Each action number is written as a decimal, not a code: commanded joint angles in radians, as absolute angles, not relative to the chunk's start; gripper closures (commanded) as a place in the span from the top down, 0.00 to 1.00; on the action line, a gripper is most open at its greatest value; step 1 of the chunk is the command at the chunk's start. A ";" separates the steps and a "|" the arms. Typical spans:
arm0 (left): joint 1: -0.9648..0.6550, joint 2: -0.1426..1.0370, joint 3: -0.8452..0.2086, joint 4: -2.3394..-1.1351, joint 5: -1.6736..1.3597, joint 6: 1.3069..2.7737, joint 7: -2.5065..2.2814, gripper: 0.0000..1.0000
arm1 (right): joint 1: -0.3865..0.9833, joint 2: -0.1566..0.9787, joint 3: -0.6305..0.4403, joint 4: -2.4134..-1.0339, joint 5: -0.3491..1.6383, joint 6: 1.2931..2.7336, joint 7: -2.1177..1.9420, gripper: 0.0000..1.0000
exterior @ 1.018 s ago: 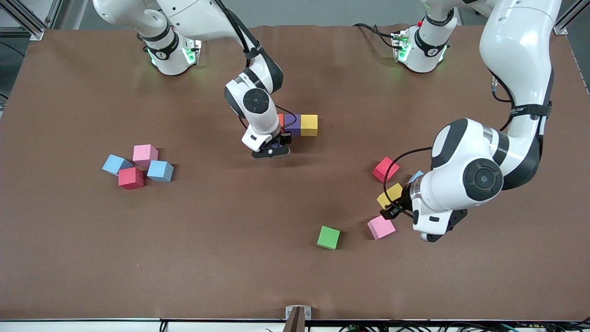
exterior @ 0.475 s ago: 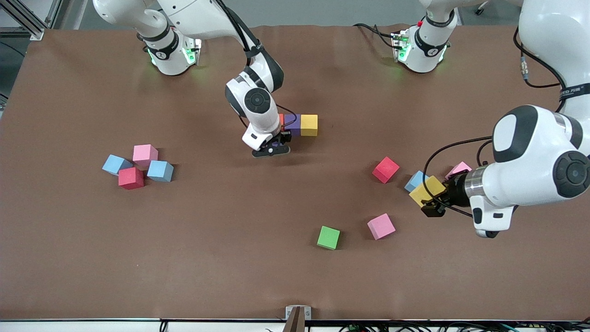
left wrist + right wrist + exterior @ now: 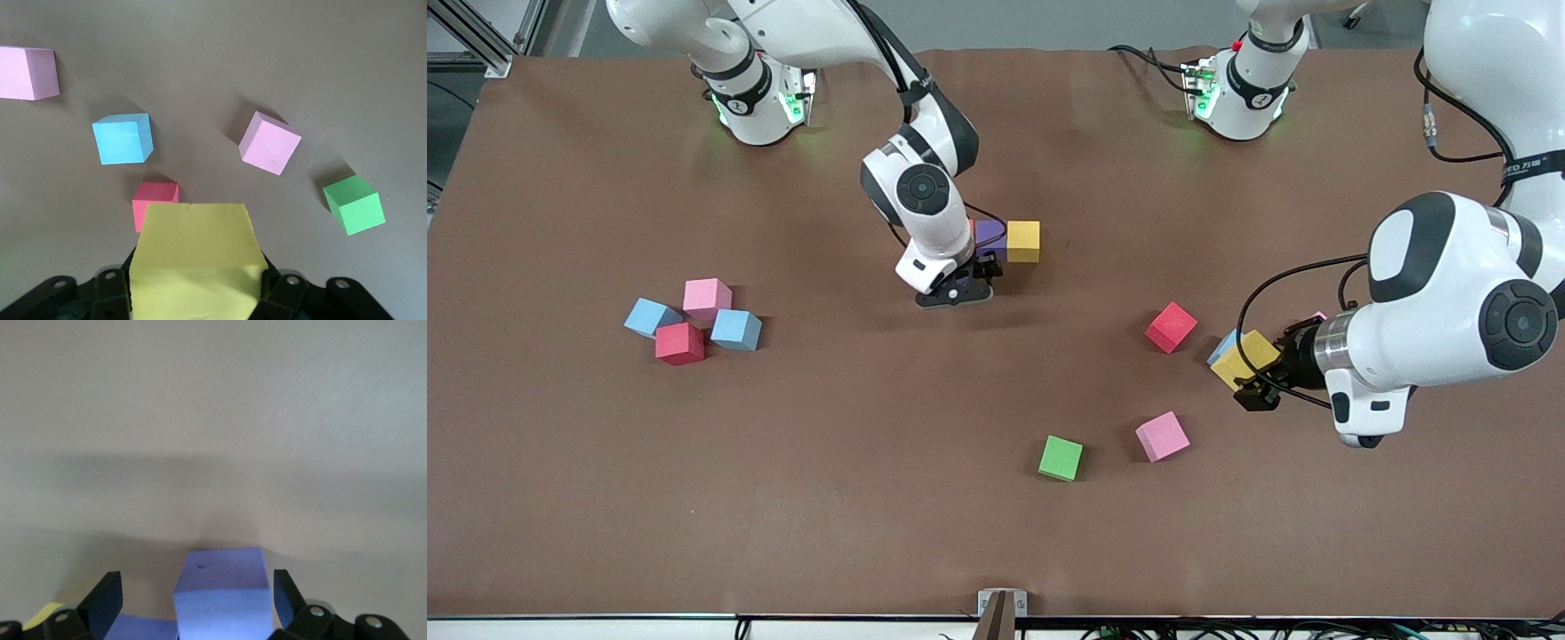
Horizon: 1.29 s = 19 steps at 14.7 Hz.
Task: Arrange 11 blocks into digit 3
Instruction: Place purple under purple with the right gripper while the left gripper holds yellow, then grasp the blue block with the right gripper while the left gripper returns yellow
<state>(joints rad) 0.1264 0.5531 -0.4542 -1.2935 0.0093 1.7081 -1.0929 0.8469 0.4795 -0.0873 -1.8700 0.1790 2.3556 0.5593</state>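
The right gripper [image 3: 192, 600] stood low over the table, its fingers [image 3: 103, 597] spread wide on either side of a purple cube [image 3: 223, 590] without touching it. That cube sat just nearer the front camera than a short row: another purple cube [image 3: 991, 236] touching a yellow cube [image 3: 1023, 240] on the side toward the left arm's end. The rest of the row was hidden by the right arm.

The left gripper [image 3: 197, 293] was clamped on a second yellow cube [image 3: 197, 263], held in the air over a light blue cube [image 3: 1221, 347] toward the left arm's end of the table. Near it lay a red cube [image 3: 1171, 326], and nearer the camera a pink cube [image 3: 1162, 436] and a green cube [image 3: 1061, 458], all apart from each other.

Toward the right arm's end, four cubes huddled together: pink [image 3: 707, 298], two light blue [image 3: 649, 316] [image 3: 735, 329] and red [image 3: 679, 343].
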 commanded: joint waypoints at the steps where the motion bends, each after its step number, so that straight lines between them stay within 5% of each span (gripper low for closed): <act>1: 0.104 0.523 -0.454 -1.325 0.005 1.720 -1.106 0.00 | 0.793 0.359 -0.127 -1.815 0.192 2.109 0.549 1.00; 7: 0.081 0.531 -0.453 -1.328 0.008 1.720 -1.130 0.00 | 0.519 0.206 -0.143 -1.847 0.186 1.864 0.252 1.00; 13: 0.028 0.532 -0.454 -1.330 0.009 1.720 -1.233 0.00 | 0.281 0.169 -0.146 -1.980 0.173 1.885 0.037 1.00; 19: -0.041 0.564 -0.451 -1.331 0.009 1.773 -1.253 0.00 | 0.158 0.176 -0.146 -2.155 0.138 2.133 0.029 1.00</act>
